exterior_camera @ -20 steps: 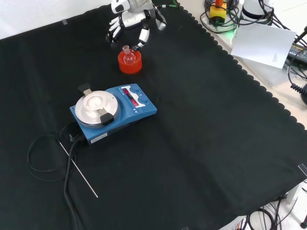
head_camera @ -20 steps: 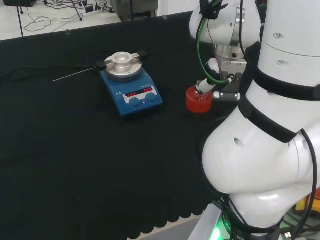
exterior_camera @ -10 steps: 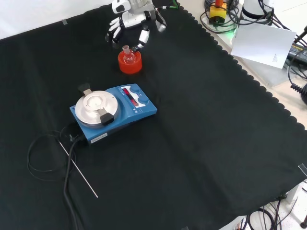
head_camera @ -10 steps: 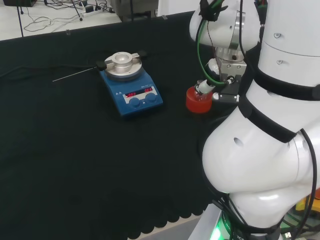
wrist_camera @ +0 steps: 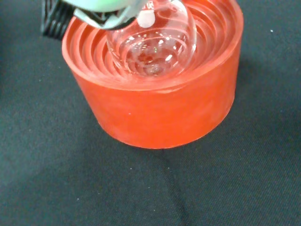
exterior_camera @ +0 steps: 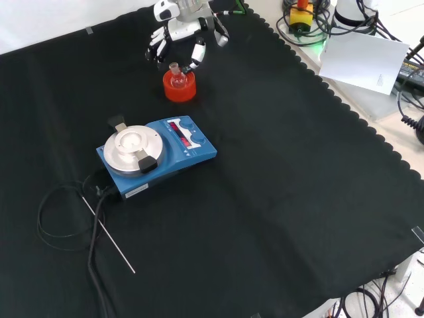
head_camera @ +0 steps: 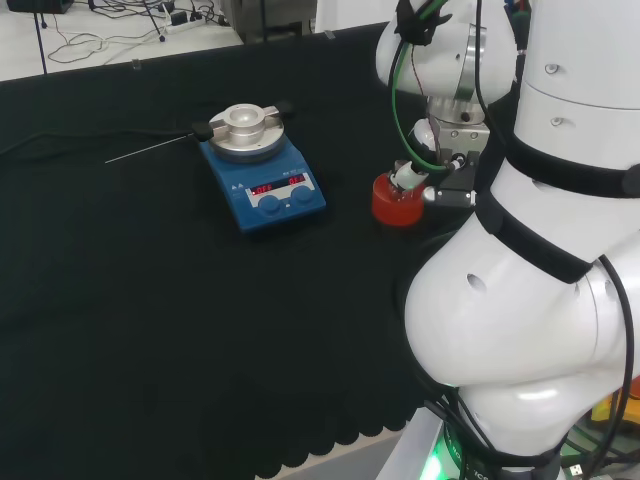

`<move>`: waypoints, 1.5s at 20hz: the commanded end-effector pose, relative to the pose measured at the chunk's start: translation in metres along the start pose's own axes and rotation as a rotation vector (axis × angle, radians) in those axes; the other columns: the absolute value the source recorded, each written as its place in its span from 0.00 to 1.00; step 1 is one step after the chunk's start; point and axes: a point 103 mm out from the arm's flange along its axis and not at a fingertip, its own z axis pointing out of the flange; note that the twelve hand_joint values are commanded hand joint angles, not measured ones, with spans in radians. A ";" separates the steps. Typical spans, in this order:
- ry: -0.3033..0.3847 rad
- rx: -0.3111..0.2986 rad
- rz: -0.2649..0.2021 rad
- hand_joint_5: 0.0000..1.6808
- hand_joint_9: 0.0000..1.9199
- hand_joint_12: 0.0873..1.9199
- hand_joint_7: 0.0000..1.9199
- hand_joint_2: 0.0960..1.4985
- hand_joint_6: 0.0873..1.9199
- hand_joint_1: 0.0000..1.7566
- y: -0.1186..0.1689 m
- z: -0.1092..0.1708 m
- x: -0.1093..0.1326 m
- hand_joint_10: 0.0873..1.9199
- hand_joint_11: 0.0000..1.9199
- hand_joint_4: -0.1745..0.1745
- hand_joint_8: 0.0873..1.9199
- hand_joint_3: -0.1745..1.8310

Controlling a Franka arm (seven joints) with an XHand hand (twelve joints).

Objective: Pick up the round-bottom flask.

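Observation:
A small clear round-bottom flask [exterior_camera: 175, 75] stands neck up in a red ribbed ring stand [exterior_camera: 180, 91] near the cloth's far edge in the front view. The hand [exterior_camera: 183, 29] hangs just above and behind it, open. Its fingers [exterior_camera: 155, 48] reach down on one side of the flask's neck and its thumb [exterior_camera: 198, 52] on the other, without closing on it. In the head view the hand [head_camera: 428, 137] sits right over the stand [head_camera: 396, 205]. The wrist view shows the flask's bulb [wrist_camera: 153, 43] resting in the stand [wrist_camera: 162, 113].
A blue hotplate stirrer [exterior_camera: 156, 152] with a silver top stands nearer the front view's camera, also seen in the head view [head_camera: 262, 172]. A thin metal rod [exterior_camera: 109, 240] and a black cable [exterior_camera: 63, 222] lie beside it. The arm's white links [head_camera: 545, 250] stand at the right.
The hand has edged slightly closer over the flask. The flask and its stand have not moved.

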 end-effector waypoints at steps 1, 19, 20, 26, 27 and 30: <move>-0.010 -0.006 -0.002 0.44 0.24 0.71 0.12 0.40 0.29 0.53 0.002 0.001 0.007 0.33 0.12 0.28 0.32 0.43; -0.032 -0.024 0.004 0.56 0.26 0.70 0.13 0.42 0.34 0.54 0.003 -0.005 0.006 0.32 0.13 0.15 0.33 0.44; -0.038 -0.030 0.002 0.59 0.26 0.70 0.13 0.47 0.38 0.57 0.003 -0.005 0.006 0.32 0.14 0.38 0.33 0.39; -0.059 -0.056 0.009 0.67 0.32 0.68 0.18 0.46 0.45 0.63 0.001 -0.011 0.008 0.29 0.20 0.70 0.32 0.40; -0.058 -0.057 0.010 0.67 0.33 0.67 0.18 0.45 0.46 0.63 0.001 -0.015 0.008 0.28 0.20 0.68 0.32 0.42; -0.047 -0.059 0.009 0.68 0.33 0.67 0.19 0.42 0.47 0.64 -0.002 -0.028 0.011 0.28 0.21 0.61 0.32 0.45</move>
